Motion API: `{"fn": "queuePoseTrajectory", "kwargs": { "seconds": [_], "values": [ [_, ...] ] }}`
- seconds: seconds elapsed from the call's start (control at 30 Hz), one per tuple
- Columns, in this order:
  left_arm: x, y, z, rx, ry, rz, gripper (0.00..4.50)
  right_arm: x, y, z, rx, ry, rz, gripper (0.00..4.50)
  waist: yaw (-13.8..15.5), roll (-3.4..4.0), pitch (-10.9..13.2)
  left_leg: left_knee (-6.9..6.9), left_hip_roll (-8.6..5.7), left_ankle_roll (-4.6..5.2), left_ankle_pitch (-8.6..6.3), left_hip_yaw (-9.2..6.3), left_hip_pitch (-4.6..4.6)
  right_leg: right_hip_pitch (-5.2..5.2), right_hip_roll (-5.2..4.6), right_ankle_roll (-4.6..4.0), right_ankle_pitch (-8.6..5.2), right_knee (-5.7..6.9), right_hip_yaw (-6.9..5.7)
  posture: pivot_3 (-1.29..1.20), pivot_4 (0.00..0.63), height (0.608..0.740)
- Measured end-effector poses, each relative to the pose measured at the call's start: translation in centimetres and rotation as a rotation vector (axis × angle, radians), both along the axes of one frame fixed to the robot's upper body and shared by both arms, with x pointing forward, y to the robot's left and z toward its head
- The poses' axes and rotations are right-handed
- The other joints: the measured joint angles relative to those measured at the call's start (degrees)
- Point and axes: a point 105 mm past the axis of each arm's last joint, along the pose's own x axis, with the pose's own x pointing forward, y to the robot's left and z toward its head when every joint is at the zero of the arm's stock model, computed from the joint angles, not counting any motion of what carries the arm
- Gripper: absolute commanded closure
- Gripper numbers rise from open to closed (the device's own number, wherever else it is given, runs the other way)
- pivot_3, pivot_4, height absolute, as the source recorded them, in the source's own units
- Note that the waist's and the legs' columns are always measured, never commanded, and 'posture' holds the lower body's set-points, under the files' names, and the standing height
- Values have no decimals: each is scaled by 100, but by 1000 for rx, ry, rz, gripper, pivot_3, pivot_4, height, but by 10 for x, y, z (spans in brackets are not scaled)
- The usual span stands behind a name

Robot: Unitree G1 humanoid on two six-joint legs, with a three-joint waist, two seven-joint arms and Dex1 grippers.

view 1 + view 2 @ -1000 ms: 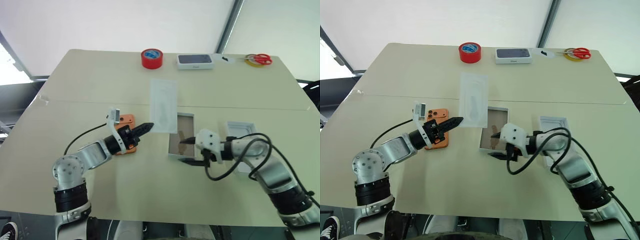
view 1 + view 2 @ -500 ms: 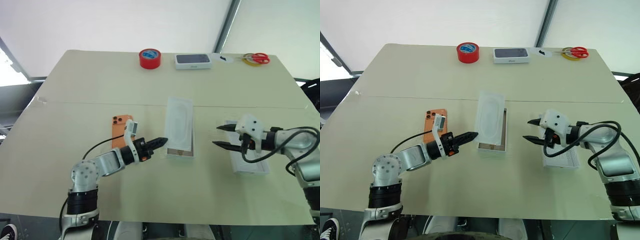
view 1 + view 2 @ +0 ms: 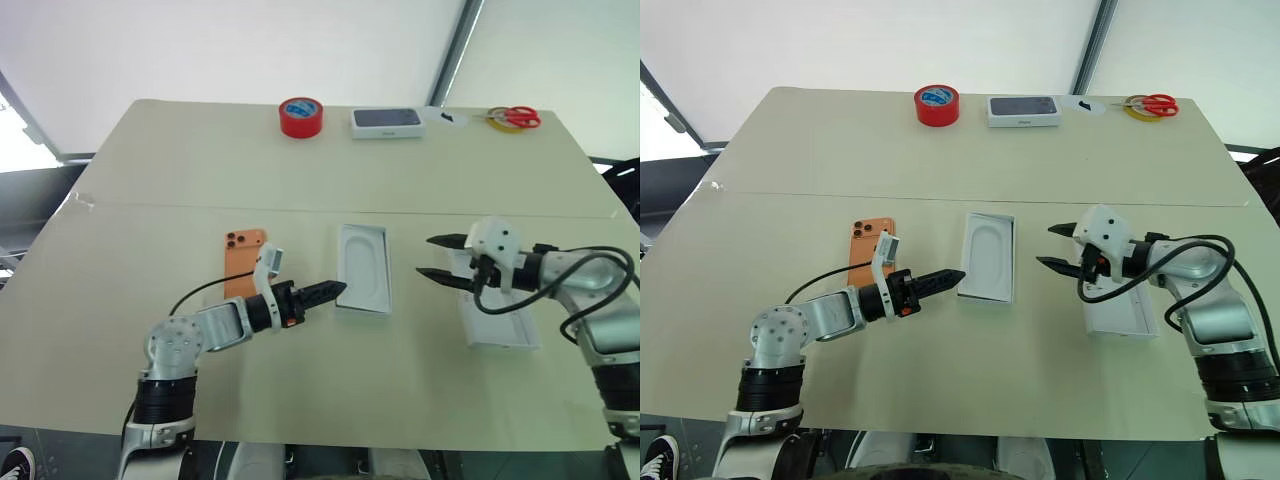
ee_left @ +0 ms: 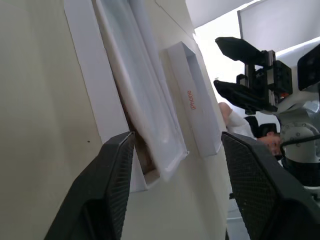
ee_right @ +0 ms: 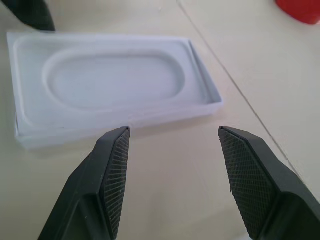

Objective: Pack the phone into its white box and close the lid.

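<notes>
The white box [image 3: 362, 283] sits mid-desk [image 3: 200, 170] with the insert [image 5: 107, 80] in it. Phone [image 3: 243, 262] at nine o'clock, lid [image 3: 497, 320] at three. Left tool [image 3: 335, 291] and right tool [image 3: 432, 257] gape, empty.

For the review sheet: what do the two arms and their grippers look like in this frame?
Both arms are silver-grey metal with black joint bands and a loose black cable along each. The left gripper has two tapered black fingers, an orange-red band behind them and a small white block above the wrist. The right gripper has black fingers on a white housing. Close up, the fingers carry cross-hatched pads.
</notes>
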Motion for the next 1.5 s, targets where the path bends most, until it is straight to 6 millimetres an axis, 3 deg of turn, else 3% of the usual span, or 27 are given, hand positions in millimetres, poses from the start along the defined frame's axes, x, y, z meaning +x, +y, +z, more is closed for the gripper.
{"fn": "queuePoseTrajectory", "kwargs": {
  "seconds": [0.1,0.23,0.37,0.53,0.7,0.83,0.97,1.17,1.3,1.43,1.5],
  "values": [
    [-2,7,10,52,-87,6,1417,-2,22,0,56,6,42,2450,-3,0,0,0,0,-1,0,0,0,0,0,0,0,-1,0,0,150,730],
    [6,30,23,140,-257,106,1417,-3,43,-5,97,30,74,4449,7,2,0,-1,-1,-1,0,1,0,2,-1,-1,0,-4,0,0,150,730],
    [14,63,33,319,-502,190,1417,-2,64,-15,58,21,110,4449,-23,5,-1,-12,-1,-3,0,5,0,-5,-1,-3,-1,-10,1,0,150,730],
    [15,98,44,452,-718,226,1417,8,79,-44,-116,-2,116,4449,-45,6,0,-14,-3,-3,0,7,-3,-12,-10,-6,-1,-11,0,0,150,730],
    [15,128,33,480,-661,295,1417,13,80,-53,-263,-30,159,4449,-97,6,1,-15,-4,1,-3,4,-7,-16,-18,-4,0,-11,-2,0,150,730],
    [14,131,33,488,-665,294,1417,9,68,-53,-360,-17,204,4449,-124,5,1,-16,-6,5,-6,3,-7,-14,-21,-4,0,-12,-3,0,150,730],
    [14,136,36,488,-669,316,1417,5,70,-53,-376,-1,235,4449,-138,5,1,-19,-5,5,-6,3,-7,-16,-21,-3,0,-11,-3,0,150,730],
    [17,142,31,446,-558,359,1417,12,95,-45,-271,-36,227,4449,-149,7,2,-21,-5,4,-5,4,-8,-21,-22,-3,0,-9,-3,0,150,730],
    [14,169,25,332,-341,430,1417,29,108,-23,-193,-118,175,4449,-176,5,4,-20,-5,3,-5,4,-9,-26,-21,-2,1,-1,-3,0,150,730],
    [12,190,19,215,-178,491,1417,37,142,11,-73,-217,192,4449,-178,4,4,-22,-5,2,-4,5,-9,-31,-18,-2,1,5,-3,0,150,730],
    [13,197,18,172,-133,524,1417,34,165,15,-56,-241,232,4449,-174,2,3,-22,-6,2,-4,6,-9,-31,-18,-1,1,7,-3,0,150,730]
  ]
}}
